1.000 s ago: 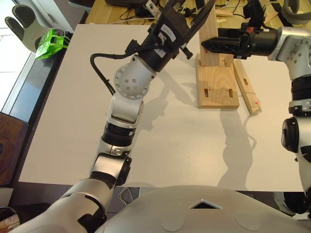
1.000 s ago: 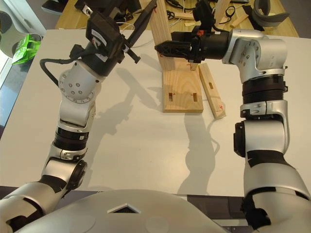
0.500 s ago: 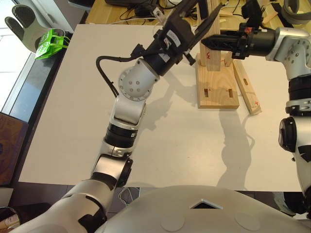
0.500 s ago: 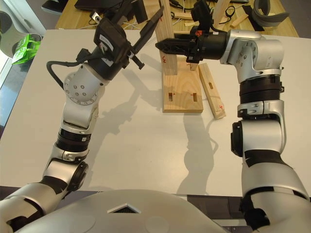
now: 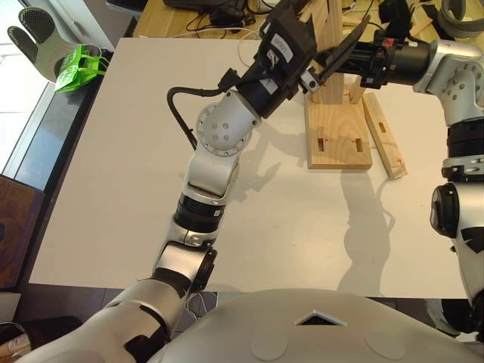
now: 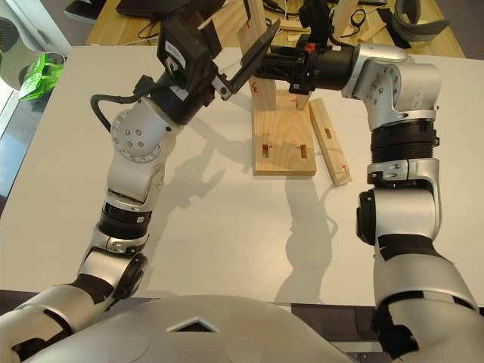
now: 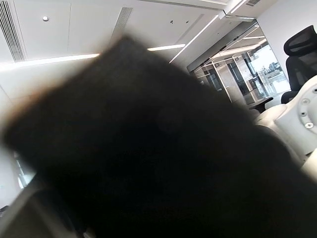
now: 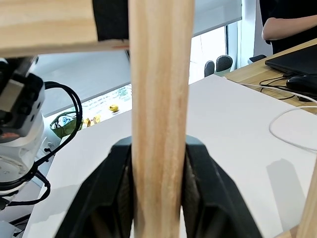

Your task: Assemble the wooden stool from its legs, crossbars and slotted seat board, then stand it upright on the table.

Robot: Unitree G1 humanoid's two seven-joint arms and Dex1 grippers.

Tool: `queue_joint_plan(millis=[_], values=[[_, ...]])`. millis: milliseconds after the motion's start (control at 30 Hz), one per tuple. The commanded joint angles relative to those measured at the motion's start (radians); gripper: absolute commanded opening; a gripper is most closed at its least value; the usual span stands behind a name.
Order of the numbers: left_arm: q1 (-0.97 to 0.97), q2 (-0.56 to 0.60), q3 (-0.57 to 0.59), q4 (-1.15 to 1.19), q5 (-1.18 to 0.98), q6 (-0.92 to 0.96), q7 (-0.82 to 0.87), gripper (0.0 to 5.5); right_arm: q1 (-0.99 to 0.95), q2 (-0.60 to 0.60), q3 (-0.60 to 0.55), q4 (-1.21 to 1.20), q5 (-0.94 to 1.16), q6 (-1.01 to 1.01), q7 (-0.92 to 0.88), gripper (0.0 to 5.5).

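- One slotted seat board [image 5: 339, 155] lay flat on the white desk [image 5: 113, 151], with two slots showing at its near end.
- One leg [image 8: 159, 99] stood upright at the far end of the seat board.
- A second wooden piece [image 6: 301, 100] rose from that same far end. It was mostly hidden behind the right arm, so I could not tell what it was.
- One loose wooden piece [image 5: 384, 138] lay flat on the desk just to the right of the seat board, roughly parallel to its long edge.
- In the right wrist view, one horizontal wooden bar [image 8: 44, 25] met the leg high above the seat board.
- The right arm came in from the right of the seat board. Its forearm was level above the board's far end and pointed toward the robot's left.
- The right tool [image 8: 158, 148] was clamped on the leg, with a black finger [image 8: 111, 188] pressed against each side.
- The left arm rose from left of the seat board with its elbow high and slanted up toward the leg.
- The left tool [image 6: 249, 57] sat right beside the leg above the board's far end, with one dark finger angled across it. I could not tell how wide it was or whether it held anything.
- A green bag [image 5: 76, 66] sat well to the left of the seat board, past the desk edge.
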Motion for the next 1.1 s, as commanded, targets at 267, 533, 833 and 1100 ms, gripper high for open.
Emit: queue_joint_plan(millis=[267, 533, 833, 1100], values=[[0.134, 0.189, 0.127, -0.200, -0.195, 0.224, -0.143, 3.37, -0.051, 0.022, -0.156, 0.066, 0.010, -0.105, -0.143, 1.01], [0.025, 0.343, 0.354, -0.016, -0.516, 0.515, -0.294, 3.37, 0.019, -0.073, -0.149, -0.130, 0.084, 0.054, -0.020, 1.01], [-0.533, 0.407, 0.502, 0.796, -0.695, 0.761, -0.484, 3.37, 0.087, -0.186, -0.065, -0.366, 0.201, 0.274, 0.159, 1.01], [-0.559, 0.356, 0.475, 0.748, -0.754, 0.946, -0.606, 3.37, 0.132, -0.198, -0.044, -0.459, 0.253, 0.330, 0.166, 1.01]])
